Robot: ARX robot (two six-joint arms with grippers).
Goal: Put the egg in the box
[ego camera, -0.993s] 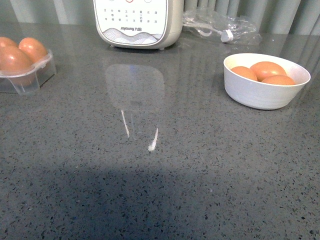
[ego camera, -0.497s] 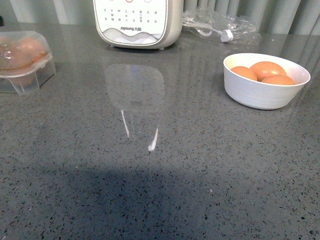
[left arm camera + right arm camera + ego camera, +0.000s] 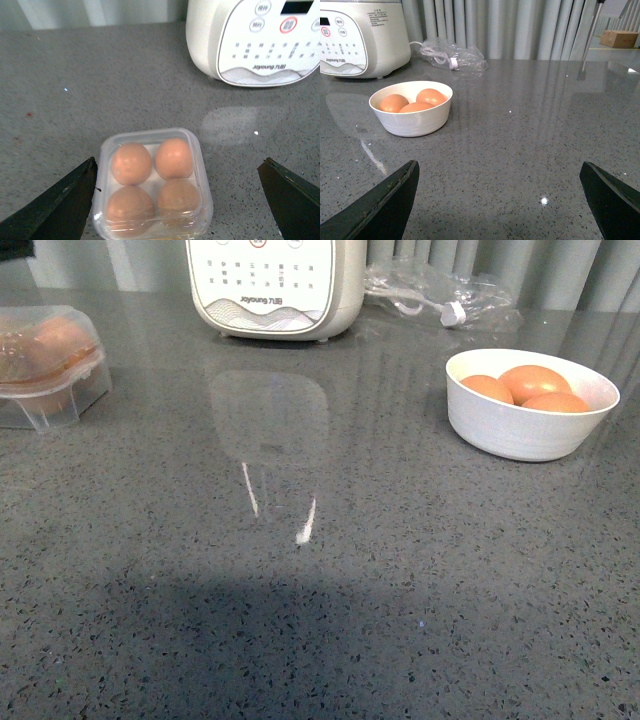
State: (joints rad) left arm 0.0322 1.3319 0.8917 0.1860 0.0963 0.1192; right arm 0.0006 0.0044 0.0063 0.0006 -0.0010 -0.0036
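A speckled grey countertop (image 3: 330, 620) lies bare nearby. Far left, the box (image 3: 152, 182) sits lidded over four eggs, under the spread left gripper (image 3: 180, 200). The right gripper (image 3: 500, 200) gapes. Farther right: bowl (image 3: 530, 405); beyond, appliance (image 3: 270, 285), curtains (image 3: 520, 25).

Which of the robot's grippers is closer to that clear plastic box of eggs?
The left. The left gripper hangs open right over the box, one finger on each side. The right gripper is open by the white bowl, across the counter.

I see the box (image 3: 50, 365) lid now shut over its eggs (image 3: 131, 163); a second ago it stood open, eggs bare.
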